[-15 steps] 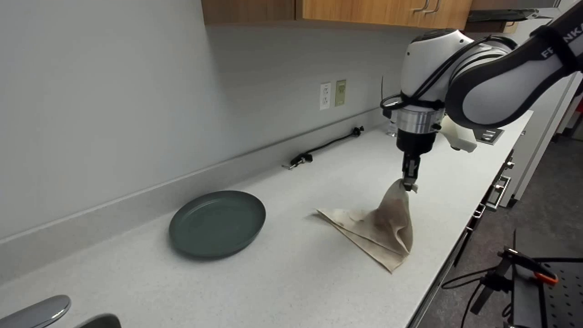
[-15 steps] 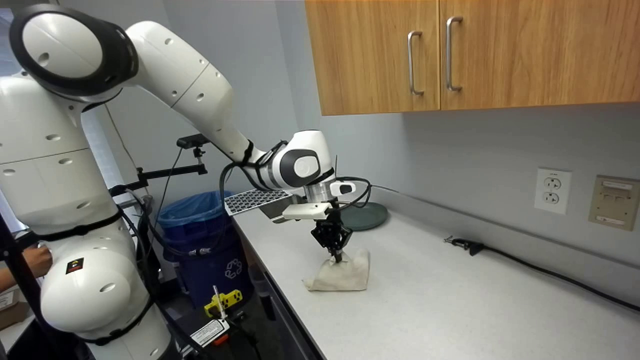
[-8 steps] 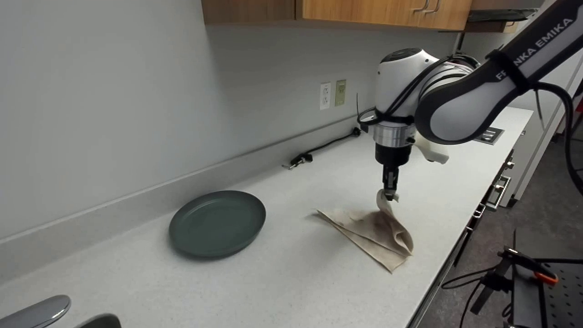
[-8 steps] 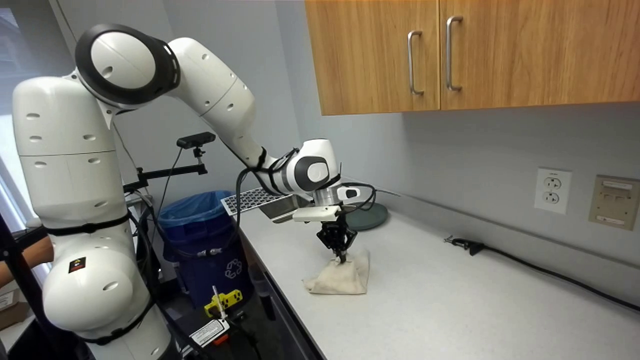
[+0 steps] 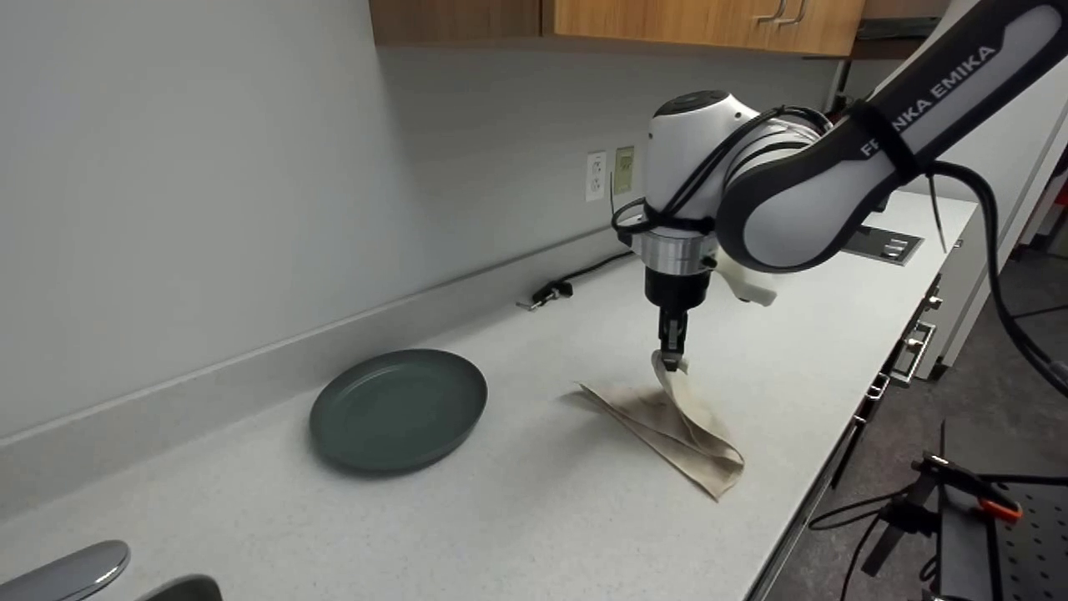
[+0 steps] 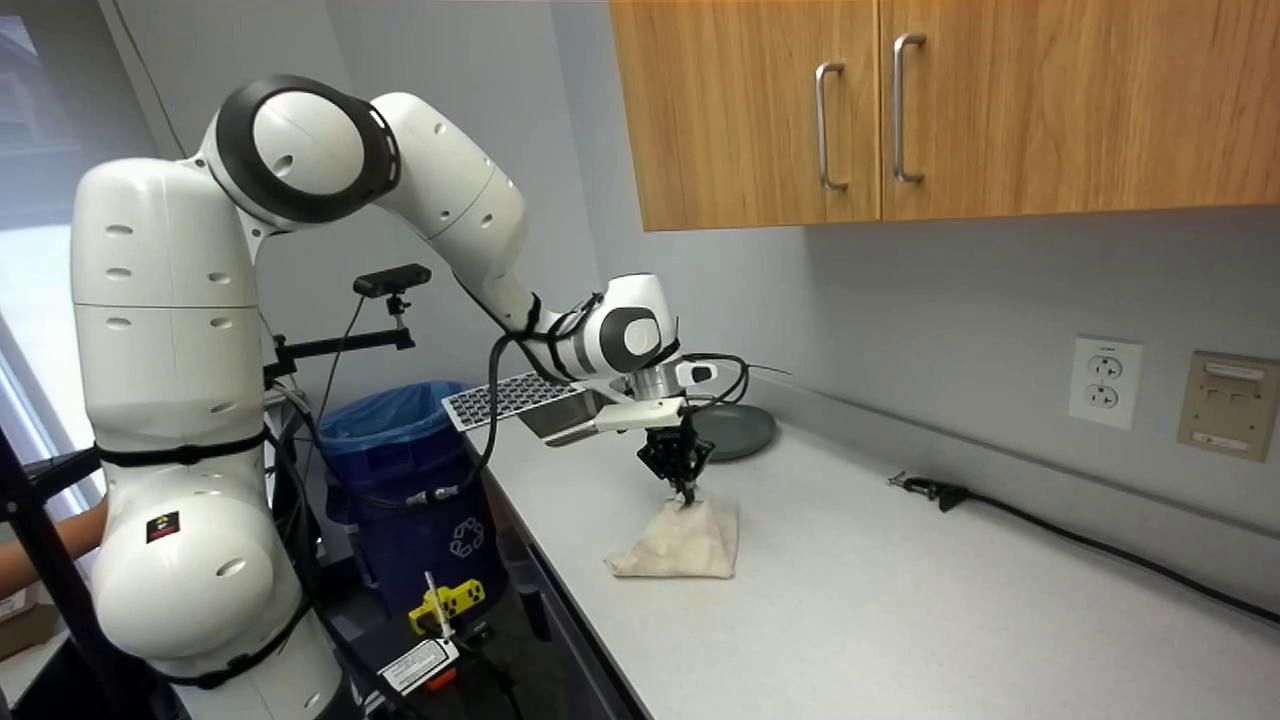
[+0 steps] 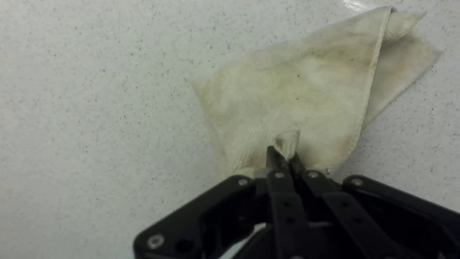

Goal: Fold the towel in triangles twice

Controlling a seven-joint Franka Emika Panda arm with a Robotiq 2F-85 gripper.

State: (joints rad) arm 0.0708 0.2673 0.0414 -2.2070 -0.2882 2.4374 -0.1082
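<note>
Gripper (image 5: 671, 365) pinching raised part of towel (image 5: 689, 427); green plate (image 5: 399, 409) on counter (image 5: 501, 526), well apart.

The white, finely speckled tabletop (image 5: 501, 517) runs between a wall edge and a front edge. Near the wall edge sits a round dark grey-green plate (image 5: 399, 409). The beige towel (image 5: 684, 427) lies nearer the front edge, its lower layer flat, another part up off the surface. A black cord with a clamp-like end (image 5: 556, 290) lies along the wall edge (one dark panel (image 5: 873, 243), near the front edge, is too small to identify).
</note>
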